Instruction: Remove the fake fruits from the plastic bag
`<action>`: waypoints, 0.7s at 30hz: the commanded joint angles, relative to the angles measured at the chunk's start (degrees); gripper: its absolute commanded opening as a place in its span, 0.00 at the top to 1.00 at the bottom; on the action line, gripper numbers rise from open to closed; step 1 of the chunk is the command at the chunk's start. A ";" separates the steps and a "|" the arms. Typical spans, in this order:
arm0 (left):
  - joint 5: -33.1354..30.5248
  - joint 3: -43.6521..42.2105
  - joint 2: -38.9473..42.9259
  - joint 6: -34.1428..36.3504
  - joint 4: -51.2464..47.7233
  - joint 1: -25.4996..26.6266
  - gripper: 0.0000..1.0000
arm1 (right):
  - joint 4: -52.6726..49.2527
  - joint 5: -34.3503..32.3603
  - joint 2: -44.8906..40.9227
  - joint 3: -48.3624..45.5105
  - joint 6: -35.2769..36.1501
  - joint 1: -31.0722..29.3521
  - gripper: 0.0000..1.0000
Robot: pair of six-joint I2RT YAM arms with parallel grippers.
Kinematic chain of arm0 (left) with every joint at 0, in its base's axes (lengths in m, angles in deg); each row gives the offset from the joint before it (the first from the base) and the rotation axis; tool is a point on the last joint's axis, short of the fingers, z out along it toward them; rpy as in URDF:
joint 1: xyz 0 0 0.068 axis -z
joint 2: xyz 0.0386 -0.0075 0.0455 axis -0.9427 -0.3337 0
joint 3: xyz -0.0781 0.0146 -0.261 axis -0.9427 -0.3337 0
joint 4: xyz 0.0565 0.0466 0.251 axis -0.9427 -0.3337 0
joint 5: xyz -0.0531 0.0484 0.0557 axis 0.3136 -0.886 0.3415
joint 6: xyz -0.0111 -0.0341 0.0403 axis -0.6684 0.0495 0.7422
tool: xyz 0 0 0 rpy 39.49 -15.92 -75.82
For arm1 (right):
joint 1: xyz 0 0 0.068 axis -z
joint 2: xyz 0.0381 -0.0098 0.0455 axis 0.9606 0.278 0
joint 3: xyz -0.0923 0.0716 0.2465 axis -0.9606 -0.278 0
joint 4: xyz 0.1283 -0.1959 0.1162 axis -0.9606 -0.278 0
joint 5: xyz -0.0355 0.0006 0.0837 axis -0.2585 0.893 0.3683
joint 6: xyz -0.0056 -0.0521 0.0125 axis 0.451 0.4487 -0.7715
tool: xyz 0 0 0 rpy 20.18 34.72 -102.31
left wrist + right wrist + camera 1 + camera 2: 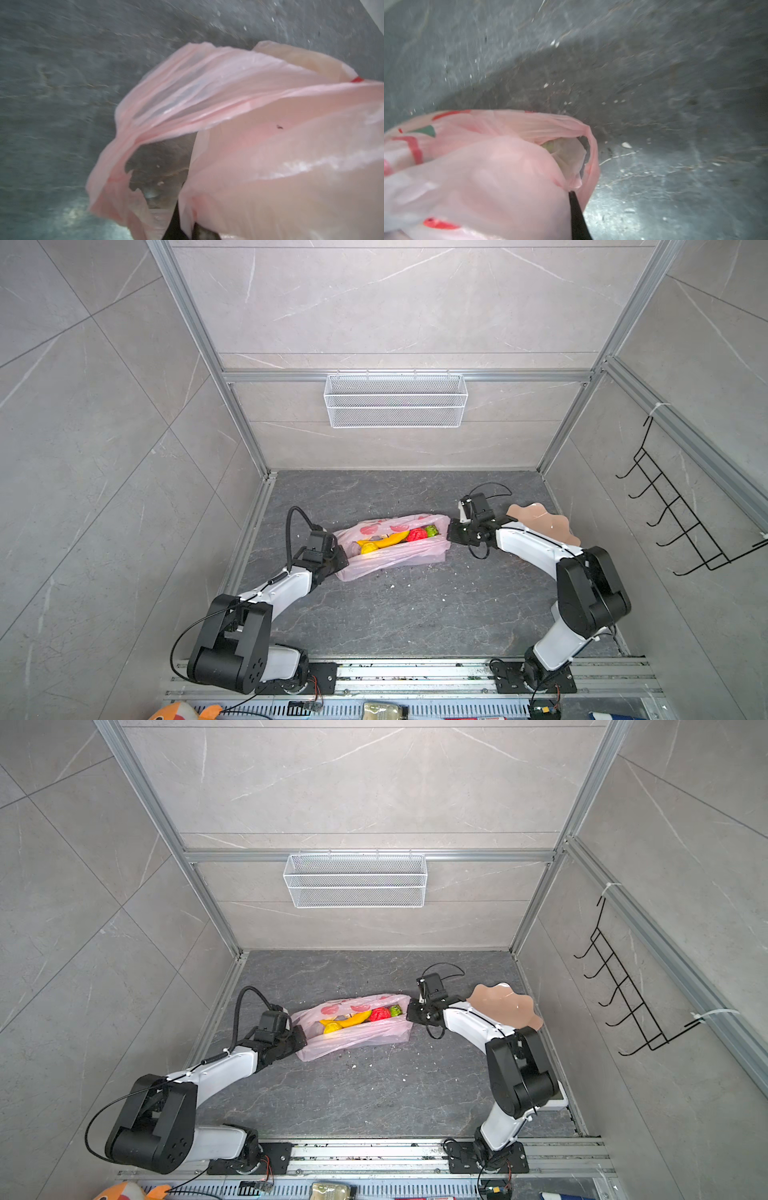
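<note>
You get both top views bright and evenly lit from overhead, sharp across the frame, though straight lines bow toward the corners. Shadows on the worktop (395, 614) are soft and faint. Your wrist views are dimmer and smeared by motion blur; the plastic bag (270, 155) sits close and soft-focused, white glare streaks its folds, and a broad shadow darkens the worktop behind it

Robot test cell, laboratory: aluminium frame (282, 376), stone-look wall panels (395, 302), wire basket (395, 400), hook rack (681, 506), mounting rail (415, 673) along the near edge
</note>
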 commanded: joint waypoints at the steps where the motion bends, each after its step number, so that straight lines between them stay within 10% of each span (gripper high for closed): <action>1: 1.42 3.80 0.17 0.02 0.52 -3.45 1.00 | 0.89 1.01 6.23 9.72 -0.79 -5.08 0.97; 8: 1.26 6.53 5.31 0.32 -1.21 -7.04 1.00 | -1.88 2.72 15.11 26.67 -1.86 -10.75 0.99; 21: 9.37 -6.96 13.99 5.12 -1.62 -6.99 1.00 | 1.41 0.94 10.28 15.88 0.29 -10.70 0.90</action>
